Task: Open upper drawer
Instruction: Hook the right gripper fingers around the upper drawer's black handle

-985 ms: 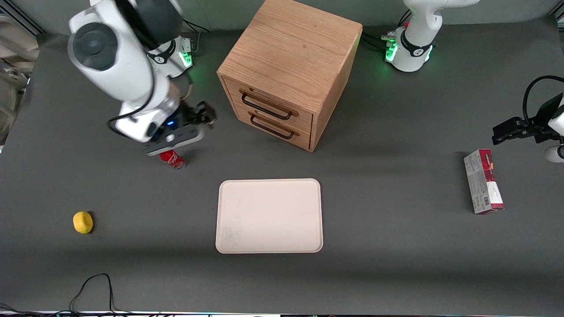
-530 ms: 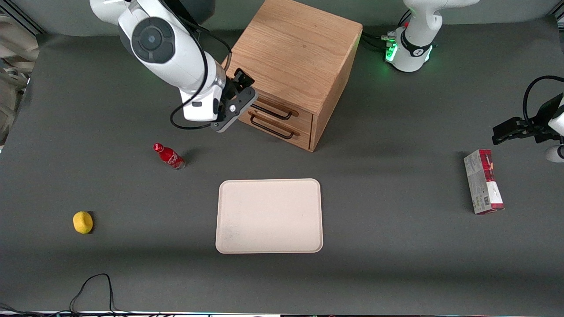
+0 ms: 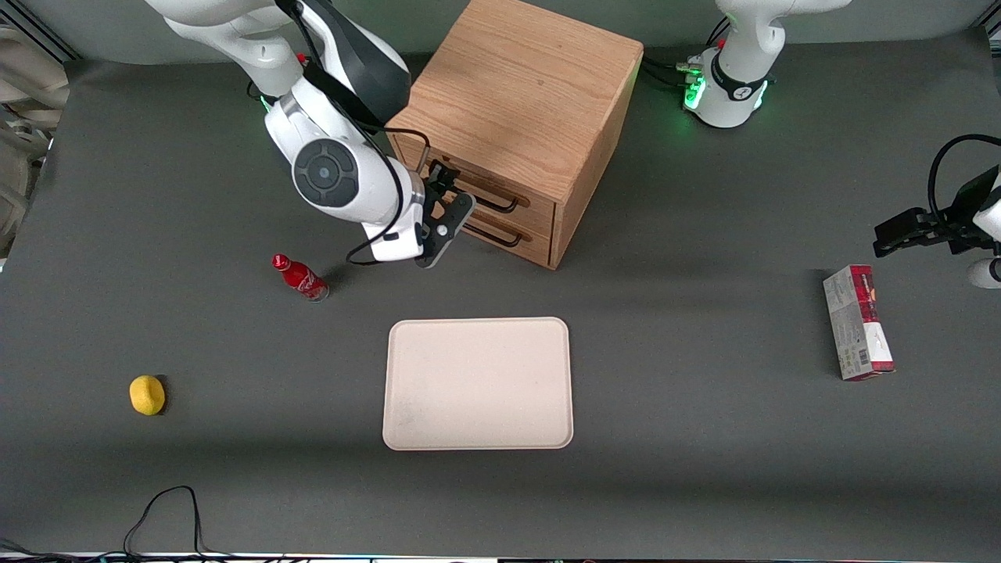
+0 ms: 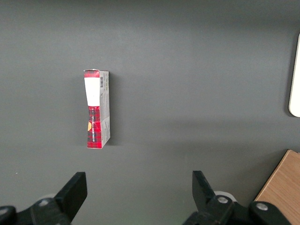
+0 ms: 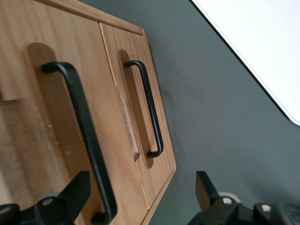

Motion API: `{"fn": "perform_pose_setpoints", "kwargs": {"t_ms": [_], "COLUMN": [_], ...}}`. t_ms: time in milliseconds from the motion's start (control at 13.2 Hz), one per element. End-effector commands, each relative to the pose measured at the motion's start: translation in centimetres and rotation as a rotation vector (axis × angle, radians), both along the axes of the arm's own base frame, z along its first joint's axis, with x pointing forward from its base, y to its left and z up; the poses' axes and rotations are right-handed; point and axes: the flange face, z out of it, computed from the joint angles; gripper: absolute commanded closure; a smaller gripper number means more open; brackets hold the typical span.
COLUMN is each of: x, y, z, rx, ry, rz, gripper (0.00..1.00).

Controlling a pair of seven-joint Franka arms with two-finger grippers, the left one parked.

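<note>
Upper drawer sits fully closed as the top of two in the wooden cabinet, its dark bar handle running across the oak front. Pincer is directly in front of that drawer face, at the handle's end toward the working arm's side of the surface. Its fingers stand spread wide apart and grasp nothing; in the right wrist view the pincer has one finger close beside the upper handle, though contact cannot be confirmed, while the other finger is clear of the cabinet over bare surface. Lower drawer lies just below, also closed, with its matching handle untouched.

Red bottle stands upright on the surface near the pincer, nearer the front camera. Cream tray lies flat, nearer the camera than the pincer and well apart from it. Yellow ball-like object rests well apart, toward the working arm's end. Red and grey carton lies flat well apart, toward the parked arm's end.
</note>
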Motion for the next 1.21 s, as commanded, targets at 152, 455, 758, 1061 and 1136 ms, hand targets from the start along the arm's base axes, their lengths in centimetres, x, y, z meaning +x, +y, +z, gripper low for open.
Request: {"fn": "perform_pose_setpoints", "kwargs": {"t_ms": [152, 455, 758, 1061, 1136], "x": [-1.6, -2.0, -2.3, -1.8, -1.5], "y": [1.4, 1.5, 1.8, 1.9, 1.9], "z": [-1.9, -1.4, -1.1, -1.8, -2.3], "rx": [0.041, 0.035, 0.052, 0.066, 0.079], "ry": [-0.012, -0.004, 0.019, -0.010, -0.026], "rz": [0.020, 0.025, 0.027, 0.046, 0.057], "gripper": [0.00, 0.00, 0.00, 0.00, 0.00]}}
